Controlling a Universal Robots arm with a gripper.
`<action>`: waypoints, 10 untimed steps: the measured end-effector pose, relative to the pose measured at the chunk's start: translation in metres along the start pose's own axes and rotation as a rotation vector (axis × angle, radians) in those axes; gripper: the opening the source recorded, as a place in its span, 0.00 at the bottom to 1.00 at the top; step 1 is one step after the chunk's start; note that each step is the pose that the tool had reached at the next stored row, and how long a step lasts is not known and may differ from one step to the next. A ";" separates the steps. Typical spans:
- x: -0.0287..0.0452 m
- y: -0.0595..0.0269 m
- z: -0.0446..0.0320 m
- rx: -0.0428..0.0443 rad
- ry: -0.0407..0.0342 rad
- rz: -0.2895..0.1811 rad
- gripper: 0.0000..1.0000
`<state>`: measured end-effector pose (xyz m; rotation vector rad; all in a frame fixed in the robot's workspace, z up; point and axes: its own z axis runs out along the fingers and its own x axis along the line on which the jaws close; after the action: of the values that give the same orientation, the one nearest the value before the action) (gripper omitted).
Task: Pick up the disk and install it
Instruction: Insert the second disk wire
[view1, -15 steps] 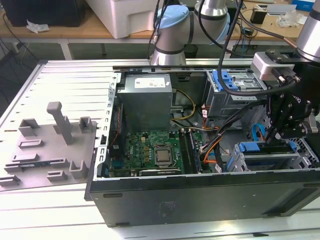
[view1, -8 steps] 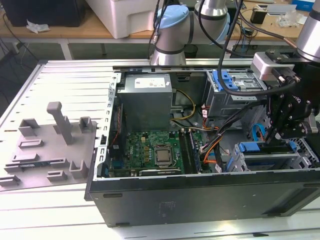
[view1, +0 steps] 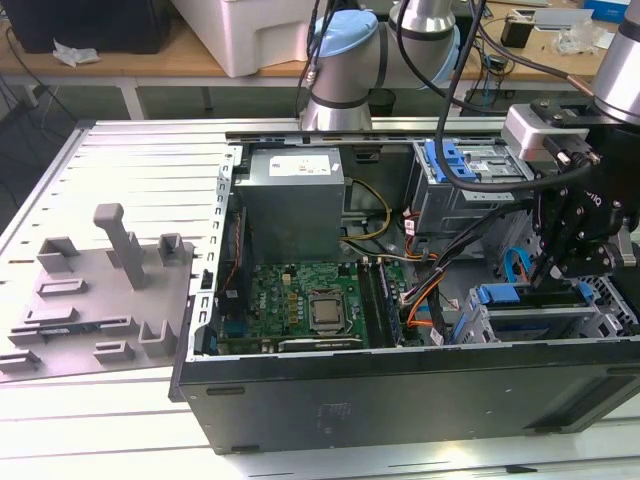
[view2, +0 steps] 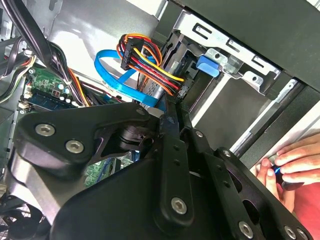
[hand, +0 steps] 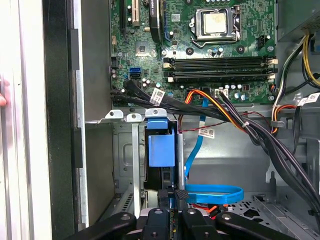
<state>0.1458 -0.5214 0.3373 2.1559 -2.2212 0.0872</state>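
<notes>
Blue-framed, the disk (hand: 161, 150) sits upright in the metal cage (hand: 125, 150) beside the green board (hand: 200, 40), so it can slide in, with the gripper (hand: 172, 200) pinching its end.

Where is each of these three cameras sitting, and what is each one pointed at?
Exterior view: off the arm, above the open computer case, looking down; the robot arm and gripper show.
First wrist view: on the arm, looking past the gripper at the disk in its bay, motherboard beyond.
Second wrist view: on the arm, close behind the gripper linkage; a person's hand shows.
Shared: both wrist views show the blue cable.
</notes>
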 end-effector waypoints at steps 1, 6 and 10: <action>0.0000 0.0000 0.0000 0.0000 0.0001 0.000 0.16; 0.0001 0.0000 -0.0005 0.0000 -0.0001 0.000 0.35; 0.0001 0.0000 -0.0009 0.0000 -0.0002 0.000 0.48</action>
<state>0.1458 -0.5214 0.3382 2.1560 -2.2213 0.0870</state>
